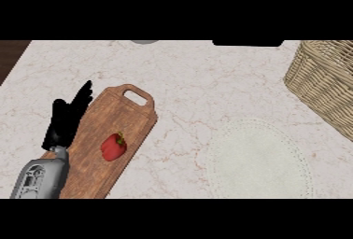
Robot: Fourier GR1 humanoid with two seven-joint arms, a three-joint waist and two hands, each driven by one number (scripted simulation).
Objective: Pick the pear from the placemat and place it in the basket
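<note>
On the left of the pale marbled counter (pixel 186 84), one brown wooden cutting board with a handle slot (pixel 110 144) is lying tilted, its handle end pointing far and slightly right. One small red pepper with a green stem (pixel 114 146) is resting on the board's near half, alone there. Just left of the board, the robot's left hand (pixel 66 121) is showing at the end of its grey forearm (pixel 40 177), which is coming in from the near edge; its black fingers are standing straight and slightly spread, pointing far, holding nothing, and overlapping the board's left edge.

To the right, one round white placemat with a stitched border (pixel 258 161) is lying flat on the counter, well apart from the board. No pear is showing on it or anywhere else in the view. At the far right, one woven wicker basket (pixel 324 79) is standing, cut off by the view's edge; only its outer wall, rim and part of its inner wall are showing, so what it is holding cannot be told. Nothing is lying between the placemat and the basket.

At the far edge, one grey rounded object (pixel 143 42) and one dark flat shape (pixel 248 43) are peeking in, too cropped to identify. The right hand is not appearing.
</note>
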